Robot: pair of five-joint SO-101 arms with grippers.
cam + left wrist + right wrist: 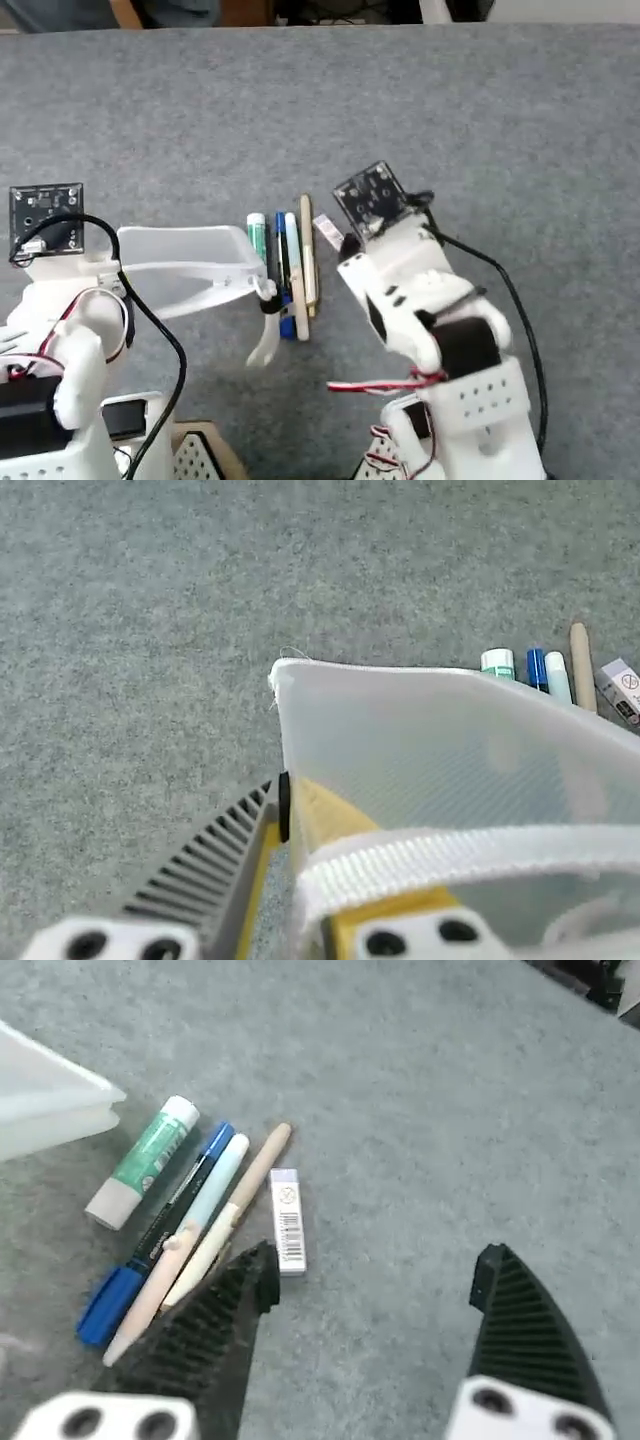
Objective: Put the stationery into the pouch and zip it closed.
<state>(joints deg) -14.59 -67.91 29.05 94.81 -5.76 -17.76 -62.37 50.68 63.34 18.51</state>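
A translucent white pouch (185,262) lies left of centre, its mouth toward the stationery. My left gripper (285,805) is shut on the pouch (430,750), gripping its wall at the end away from the stationery, one finger inside and one outside. Beside the mouth lie a green glue stick (257,238), a blue pen (284,270), a pale pen (293,262), a beige pencil (308,255) and a small white eraser (327,232). My right gripper (376,1260) hangs open just above the eraser (287,1222), with the pencil (250,1185) beside one fingertip.
Grey carpet-like cloth (480,120) covers the table, with free room behind and to the right. The pouch's white strap (265,340) trails toward the front edge. The right arm's body (450,350) stands at the front right.
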